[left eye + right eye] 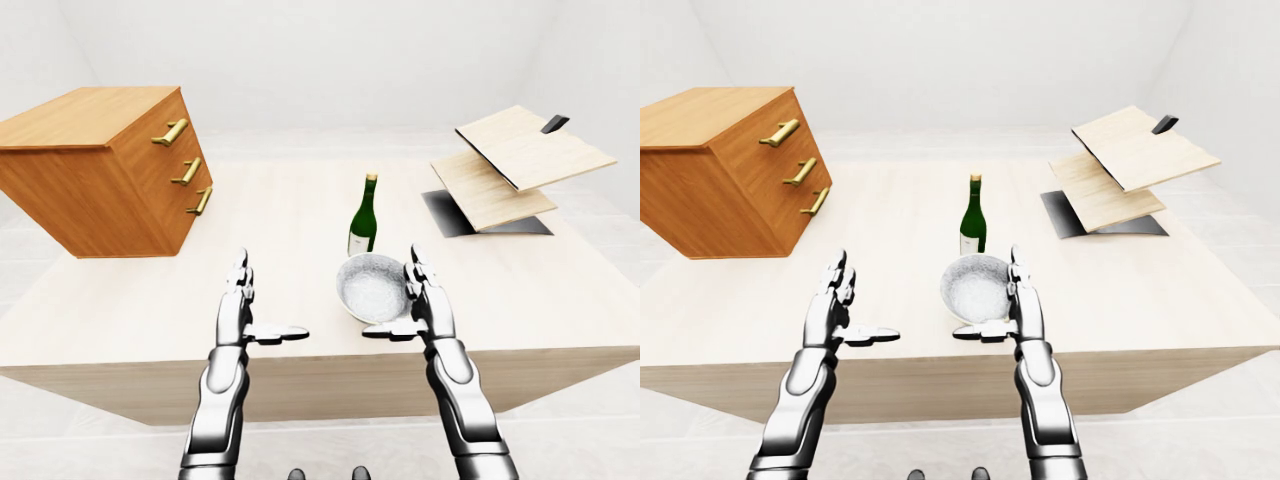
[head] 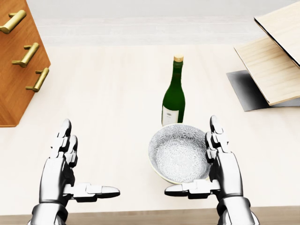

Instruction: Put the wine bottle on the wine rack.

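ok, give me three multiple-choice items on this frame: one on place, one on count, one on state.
1. In the head view, where does the green glass wine bottle stand relative to the patterned white ceramic bowl?
A. just above it
B. left of it
C. inside it

2. How many brass handles show on the wooden drawer chest?
A. one
B. three
C. five

3. What state are the left robot hand and right robot hand in?
A. both open, holding nothing
B. right shut on bottle
C. left shut on bowl

Answers: 1 A, the bottle stands upright just above the bowl's rim. 2 B, three handles line the chest's face. 3 A, fingers are spread and nothing is gripped.
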Tool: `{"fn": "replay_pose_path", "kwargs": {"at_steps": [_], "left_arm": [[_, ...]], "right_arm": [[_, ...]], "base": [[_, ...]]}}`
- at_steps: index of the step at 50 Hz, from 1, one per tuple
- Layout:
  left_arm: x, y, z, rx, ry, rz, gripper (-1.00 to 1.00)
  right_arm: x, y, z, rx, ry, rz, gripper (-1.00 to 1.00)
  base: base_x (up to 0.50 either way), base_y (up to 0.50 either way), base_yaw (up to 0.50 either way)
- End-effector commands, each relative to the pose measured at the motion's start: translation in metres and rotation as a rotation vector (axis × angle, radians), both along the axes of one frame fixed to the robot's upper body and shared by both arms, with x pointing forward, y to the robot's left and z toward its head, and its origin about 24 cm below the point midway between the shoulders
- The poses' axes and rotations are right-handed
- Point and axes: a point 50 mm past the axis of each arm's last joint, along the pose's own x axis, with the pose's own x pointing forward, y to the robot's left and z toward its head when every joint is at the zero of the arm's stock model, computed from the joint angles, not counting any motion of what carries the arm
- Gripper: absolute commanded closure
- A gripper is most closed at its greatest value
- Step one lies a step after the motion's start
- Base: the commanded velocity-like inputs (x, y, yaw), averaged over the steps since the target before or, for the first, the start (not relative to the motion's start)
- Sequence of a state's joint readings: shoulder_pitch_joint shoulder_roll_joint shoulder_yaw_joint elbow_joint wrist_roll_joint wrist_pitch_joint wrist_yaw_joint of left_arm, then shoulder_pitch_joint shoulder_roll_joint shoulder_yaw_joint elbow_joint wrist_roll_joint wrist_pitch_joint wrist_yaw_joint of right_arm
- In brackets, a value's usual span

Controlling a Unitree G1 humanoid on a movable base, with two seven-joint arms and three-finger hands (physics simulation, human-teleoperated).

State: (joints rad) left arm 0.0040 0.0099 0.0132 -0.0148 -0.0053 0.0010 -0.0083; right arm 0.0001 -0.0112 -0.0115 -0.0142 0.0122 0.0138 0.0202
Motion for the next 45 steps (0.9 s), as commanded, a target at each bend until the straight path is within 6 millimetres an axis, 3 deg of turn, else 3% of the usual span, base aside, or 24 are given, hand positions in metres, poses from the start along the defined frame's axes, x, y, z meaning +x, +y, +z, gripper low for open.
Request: {"fn": "replay_pose_path", "kwargs": {"at_steps": [1, 11, 13, 14, 19, 28, 37, 45], "left_arm": [[0.006, 0.009, -0.001, 0.001, -0.002, 0.017, -1.0], [0.001, 0.01, 0.019, 0.004, -0.031, 0.003, -1.0], [0.001, 0.01, 0.019, 0.004, -0.031, 0.003, -1.0], [-0.002, 0.01, 0.036, 0.014, -0.102, -0.001, -1.0], [-0.012, 0.012, 0.062, 0.016, -0.213, 0.001, -1.0], [-0.024, 0.017, 0.087, 0.031, -0.328, 0.008, -1.0], [-0.036, 0.018, 0.104, 0.034, -0.404, 0.014, -1.0], [-0.04, 0.018, 0.106, 0.032, -0.414, 0.013, -1.0]], "right_arm": [[0.0, -0.002, 0.015, 0.015, -0.019, 0.03, -1.0], [-0.001, 0.001, 0.053, 0.003, -0.184, 0.043, -1.0], [-0.001, 0.001, 0.053, 0.002, -0.184, 0.043, -1.0], [-0.002, 0.002, 0.065, -0.002, -0.236, 0.048, -1.0], [-0.007, 0.003, 0.077, -0.007, -0.288, 0.05, -1.0], [-0.014, 0.0, 0.092, -0.016, -0.356, 0.047, -1.0], [-0.013, 0.001, 0.088, -0.008, -0.34, 0.056, -1.0], [-0.01, 0.002, 0.084, 0.001, -0.319, 0.064, -1.0]], "base": [[0.0, 0.0, 0.0], [0.0, 0.0, 0.0], [0.0, 0.0, 0.0], [0.0, 0.0, 0.0], [0.0, 0.0, 0.0], [0.0, 0.0, 0.0], [0.0, 0.0, 0.0], [0.0, -0.43, 0.0]]}}
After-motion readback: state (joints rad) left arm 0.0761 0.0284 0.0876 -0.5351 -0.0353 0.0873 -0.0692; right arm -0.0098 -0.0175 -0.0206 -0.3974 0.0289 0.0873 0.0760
